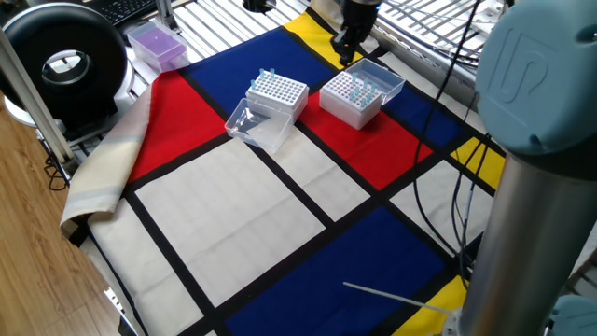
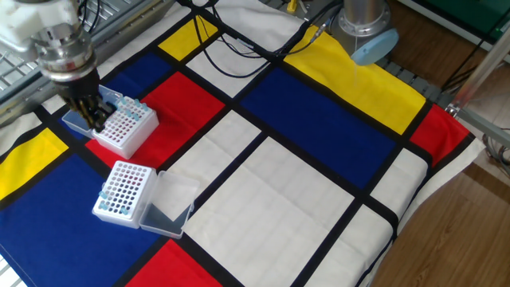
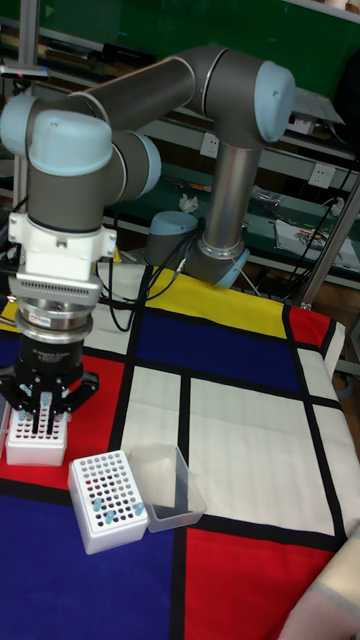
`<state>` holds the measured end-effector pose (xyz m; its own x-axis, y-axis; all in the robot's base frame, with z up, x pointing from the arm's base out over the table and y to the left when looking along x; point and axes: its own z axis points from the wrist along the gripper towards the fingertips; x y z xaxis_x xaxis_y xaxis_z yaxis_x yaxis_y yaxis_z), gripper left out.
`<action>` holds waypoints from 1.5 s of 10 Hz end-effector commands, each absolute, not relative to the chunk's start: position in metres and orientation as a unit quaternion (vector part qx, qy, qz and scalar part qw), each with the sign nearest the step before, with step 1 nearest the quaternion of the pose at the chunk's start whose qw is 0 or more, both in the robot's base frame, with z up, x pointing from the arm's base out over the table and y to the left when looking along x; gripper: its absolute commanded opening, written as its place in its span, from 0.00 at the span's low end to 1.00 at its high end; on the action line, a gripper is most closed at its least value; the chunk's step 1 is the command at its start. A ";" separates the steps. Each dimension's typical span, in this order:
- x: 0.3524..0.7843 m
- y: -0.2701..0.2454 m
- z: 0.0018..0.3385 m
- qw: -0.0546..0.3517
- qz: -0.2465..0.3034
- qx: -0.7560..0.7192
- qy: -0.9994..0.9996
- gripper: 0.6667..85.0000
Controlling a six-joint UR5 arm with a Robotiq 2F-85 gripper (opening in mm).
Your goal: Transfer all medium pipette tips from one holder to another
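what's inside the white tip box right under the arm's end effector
A few medium pipette tips stand in the white tip box, clustered toward one end; most holes look empty. In the tall fixed view the end effector covers part of the box, hiding those holes.

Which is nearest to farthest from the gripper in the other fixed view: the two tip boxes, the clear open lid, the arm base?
1. Tip box directly under the gripper, far left.
2. Second tip box, toward the front edge.
3. Its clear lid, just right of it.
4. Arm base, top right.
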<state>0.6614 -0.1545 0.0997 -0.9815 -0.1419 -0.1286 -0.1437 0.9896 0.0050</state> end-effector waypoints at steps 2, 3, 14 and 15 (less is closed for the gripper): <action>0.693 -0.128 0.097 0.081 0.007 -0.071 0.994 0.25; 0.698 -0.124 0.095 0.085 0.008 -0.072 0.994 0.26; 0.699 -0.124 0.087 0.074 0.009 -0.079 0.994 0.09; 0.700 -0.121 0.087 0.077 0.014 -0.080 0.994 0.10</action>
<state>0.6994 -0.1259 0.0856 -0.9746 -0.1671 -0.1492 -0.1676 0.9858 -0.0090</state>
